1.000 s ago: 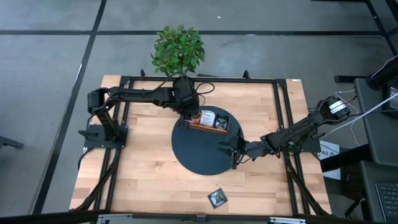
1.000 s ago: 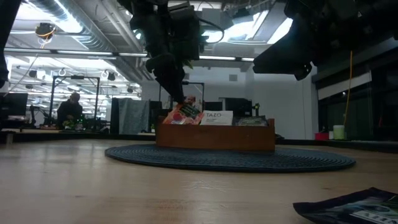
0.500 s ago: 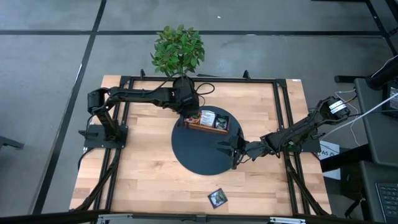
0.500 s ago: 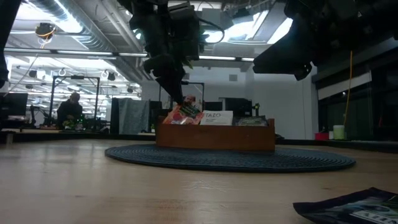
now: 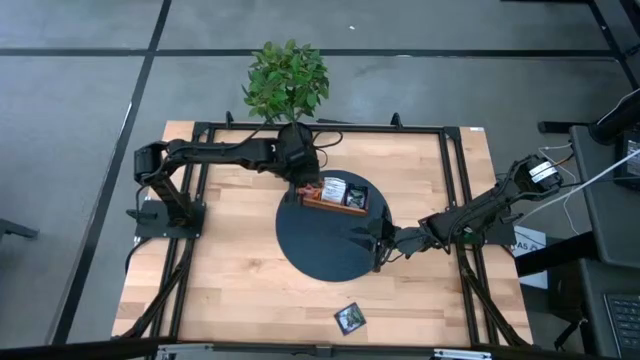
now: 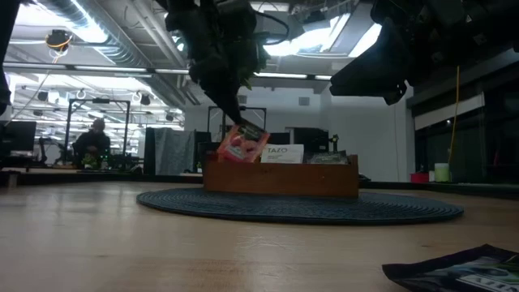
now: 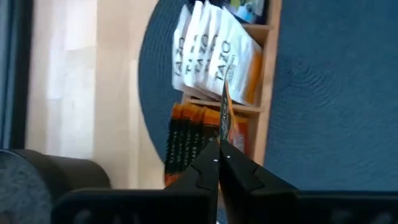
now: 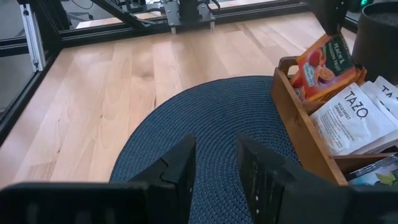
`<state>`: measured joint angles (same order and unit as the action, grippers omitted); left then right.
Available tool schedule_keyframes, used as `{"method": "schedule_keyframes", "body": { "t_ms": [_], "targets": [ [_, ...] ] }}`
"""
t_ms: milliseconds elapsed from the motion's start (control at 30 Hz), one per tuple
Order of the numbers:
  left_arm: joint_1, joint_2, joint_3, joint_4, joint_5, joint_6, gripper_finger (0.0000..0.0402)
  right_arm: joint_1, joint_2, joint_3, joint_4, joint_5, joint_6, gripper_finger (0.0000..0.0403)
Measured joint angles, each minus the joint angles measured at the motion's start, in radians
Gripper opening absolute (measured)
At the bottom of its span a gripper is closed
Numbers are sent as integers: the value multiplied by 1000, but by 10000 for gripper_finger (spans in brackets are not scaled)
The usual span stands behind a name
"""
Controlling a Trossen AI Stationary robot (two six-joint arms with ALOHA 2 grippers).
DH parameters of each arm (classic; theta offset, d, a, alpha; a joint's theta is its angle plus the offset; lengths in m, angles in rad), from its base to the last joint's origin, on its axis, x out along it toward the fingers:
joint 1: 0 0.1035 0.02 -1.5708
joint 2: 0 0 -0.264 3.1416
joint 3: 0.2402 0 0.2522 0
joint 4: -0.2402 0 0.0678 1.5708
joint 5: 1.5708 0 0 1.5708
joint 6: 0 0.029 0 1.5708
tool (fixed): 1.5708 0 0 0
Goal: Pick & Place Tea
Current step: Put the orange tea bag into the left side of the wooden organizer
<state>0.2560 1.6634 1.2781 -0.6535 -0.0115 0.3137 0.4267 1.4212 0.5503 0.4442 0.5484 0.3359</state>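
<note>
- A wooden tray [image 5: 335, 198] sits at the far edge of a round dark blue mat [image 5: 335, 230] in the middle of the desk [image 5: 230, 260]; everything below is placed relative to this tray.
- The tray holds tea sachets: an orange stack [image 7: 186, 134] in its left end compartment, white sachets [image 7: 208, 53] in the middle, dark ones [image 5: 354, 199] at the right end.
- The left gripper [image 7: 219, 155] hangs directly over the tray's left end, fingers pinched shut on the top edge of one orange sachet [image 6: 242, 144].
- That sachet hangs tilted, raised mostly clear of the tray's rim, seen best from desk level.
- One dark sachet [image 5: 349, 318] lies flat on bare wood, well away from the tray, near the desk's front edge.
- Progress, as I judge it: the pick looks made and the lift begun; the carry and the placing are still ahead, and most sachets remain in the tray.
- The left arm reaches in from its base at the desk's left side, stretched along the far edge, its wrist turned down over the tray.
- The right gripper [image 8: 214, 165] hovers well above the mat, just in front of the tray's right end, fingers partly apart and holding nothing.
- The right arm stretches in from the right side of the desk and looks to be waiting.
- A leafy potted plant [image 5: 286, 82] stands beyond the tray, just inside the desk's far edge.
</note>
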Motion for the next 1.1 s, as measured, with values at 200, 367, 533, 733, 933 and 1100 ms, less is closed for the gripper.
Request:
{"method": "schedule_keyframes", "body": {
  "t_ms": [200, 367, 533, 733, 933, 1100],
  "targets": [
    [-1, 0, -49, 58, 6, -14, 2, 0, 0, 0, -1, -1, 2, 116],
    [-2, -8, -94, 112, 27, -19, 2, 0, 0, 0, 0, -1, 2, 116],
    [-2, -10, -96, 149, 26, -22, 2, 0, 0, 0, 1, -1, 3, 116],
    [-2, -33, -96, 156, 26, -32, 2, 0, 0, 0, 0, -2, 3, 116],
    [-1, -69, -98, 135, -1, -66, 2, 0, 0, 0, 0, -3, 4, 116],
    [0, -119, -188, 227, 12, -87, 2, 0, 0, 0, 0, -27, 4, 116]
  ]
}}
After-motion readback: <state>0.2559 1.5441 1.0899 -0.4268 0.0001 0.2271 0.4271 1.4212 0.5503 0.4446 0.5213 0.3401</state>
